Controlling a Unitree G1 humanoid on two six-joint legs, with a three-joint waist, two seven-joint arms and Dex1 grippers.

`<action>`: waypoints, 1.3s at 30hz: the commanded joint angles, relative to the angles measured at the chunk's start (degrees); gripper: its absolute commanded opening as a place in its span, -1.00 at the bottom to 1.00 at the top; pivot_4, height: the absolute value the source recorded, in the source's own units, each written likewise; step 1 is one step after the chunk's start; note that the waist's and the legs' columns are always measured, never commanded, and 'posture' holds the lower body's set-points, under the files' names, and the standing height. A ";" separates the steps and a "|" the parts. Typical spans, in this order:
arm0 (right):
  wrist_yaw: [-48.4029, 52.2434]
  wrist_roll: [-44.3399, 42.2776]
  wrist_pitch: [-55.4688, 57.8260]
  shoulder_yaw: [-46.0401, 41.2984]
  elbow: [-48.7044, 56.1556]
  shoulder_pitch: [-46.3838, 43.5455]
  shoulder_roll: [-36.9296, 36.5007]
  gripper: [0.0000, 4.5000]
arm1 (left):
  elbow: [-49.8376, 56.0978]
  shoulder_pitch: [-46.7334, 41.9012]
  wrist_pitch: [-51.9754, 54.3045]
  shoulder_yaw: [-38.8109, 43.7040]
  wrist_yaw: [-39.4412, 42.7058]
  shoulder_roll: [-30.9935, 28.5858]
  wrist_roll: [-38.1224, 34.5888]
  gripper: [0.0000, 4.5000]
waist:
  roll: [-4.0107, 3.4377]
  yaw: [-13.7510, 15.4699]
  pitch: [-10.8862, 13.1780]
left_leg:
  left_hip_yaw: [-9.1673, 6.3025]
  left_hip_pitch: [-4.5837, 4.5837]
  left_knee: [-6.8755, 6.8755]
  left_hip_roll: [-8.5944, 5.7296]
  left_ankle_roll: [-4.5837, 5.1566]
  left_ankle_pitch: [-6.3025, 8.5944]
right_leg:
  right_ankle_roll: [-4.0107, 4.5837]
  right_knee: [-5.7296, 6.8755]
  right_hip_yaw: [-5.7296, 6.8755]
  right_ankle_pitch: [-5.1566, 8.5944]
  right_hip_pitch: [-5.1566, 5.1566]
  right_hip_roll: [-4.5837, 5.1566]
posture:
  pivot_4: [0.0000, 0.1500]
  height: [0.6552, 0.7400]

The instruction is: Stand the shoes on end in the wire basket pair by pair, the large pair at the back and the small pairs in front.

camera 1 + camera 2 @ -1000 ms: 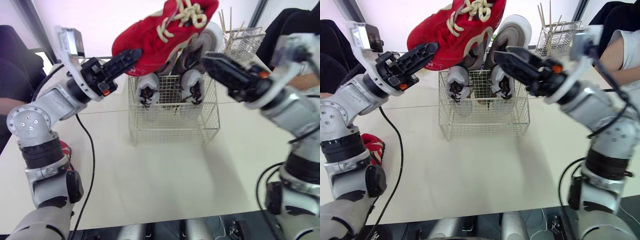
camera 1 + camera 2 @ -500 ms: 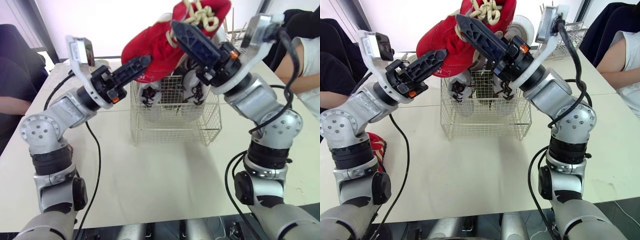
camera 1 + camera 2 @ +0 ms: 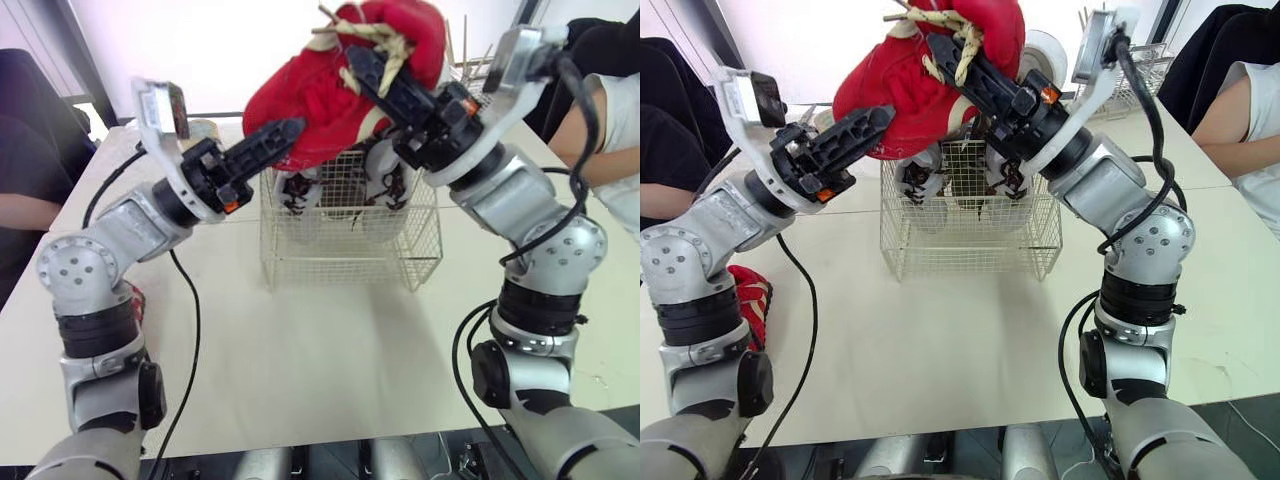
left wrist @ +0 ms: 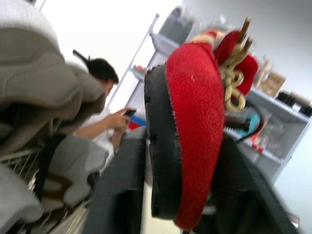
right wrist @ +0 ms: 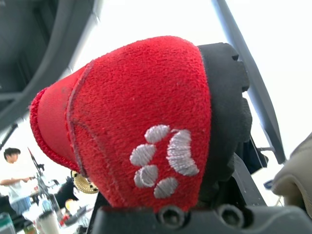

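A red shoe (image 3: 320, 90) with cream laces hangs in the air above the wire basket (image 3: 350, 245). My right gripper (image 3: 368, 68) is shut on its laced upper; the right wrist view has the paw-print heel (image 5: 141, 126) between the fingers. My left gripper (image 3: 285, 135) is at the shoe's toe, its fingers (image 4: 122, 195) standing open on either side of the sole with a small gap. Inside the basket, a large grey pair (image 3: 1040, 50) stands on end at the back and a small white pair (image 3: 297, 185) in front of it.
A second red shoe (image 3: 745, 295) lies at the table's left edge beside my left arm. A smaller wire holder with sticks (image 3: 490, 75) stands at the back right. One person (image 3: 1240, 110) sits at the right and another (image 3: 20, 150) at the left.
My right gripper swung in from the right and shut on the red shoe's laces. The left gripper's fingers spread apart at the toe. The shoe has tipped, laced end up.
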State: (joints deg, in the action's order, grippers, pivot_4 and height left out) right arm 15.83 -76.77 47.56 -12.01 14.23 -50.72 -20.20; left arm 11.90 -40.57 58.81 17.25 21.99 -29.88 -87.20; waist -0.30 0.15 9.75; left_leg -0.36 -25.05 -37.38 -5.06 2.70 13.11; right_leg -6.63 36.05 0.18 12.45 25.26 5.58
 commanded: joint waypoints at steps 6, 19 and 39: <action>16.67 7.56 3.22 2.95 0.91 -2.52 -15.60 -0.67 | 2.45 5.48 -2.45 -4.00 15.51 -13.41 16.63 0.98 | -0.02 -0.18 0.01 | 0.02 0.00 0.07 0.00 0.29 0.17 | 0.08 -0.09 0.01 0.04 0.00 0.01 | 1.00 1.00; 61.47 45.76 -22.96 21.26 -16.57 -5.95 -33.41 -0.67 | 1.41 6.70 -7.16 -3.10 22.43 -17.37 27.02 0.98 | 0.01 -0.45 0.05 | 0.05 -0.02 0.19 0.07 0.38 0.27 | 0.05 -0.58 0.03 0.02 -0.10 0.07 | 1.00 1.00; 70.16 59.40 -34.45 23.81 -23.05 -3.00 -27.98 -0.04 | 3.07 6.90 -6.73 -2.72 20.77 -15.20 27.51 1.00 | 0.01 -0.69 0.05 | 0.04 -0.12 0.18 0.05 -0.07 0.12 | 0.03 -0.53 0.03 0.01 0.01 0.06 | 1.00 1.00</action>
State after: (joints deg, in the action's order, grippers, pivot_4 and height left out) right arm 85.67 -17.10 12.96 13.21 -9.37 -52.91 -48.22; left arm 13.56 -33.36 52.82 12.66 42.87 -44.87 -59.71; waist -0.30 -0.54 9.81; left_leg -0.32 -25.17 -37.20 -5.01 2.63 13.23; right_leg -6.60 35.52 0.21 12.45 25.27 5.64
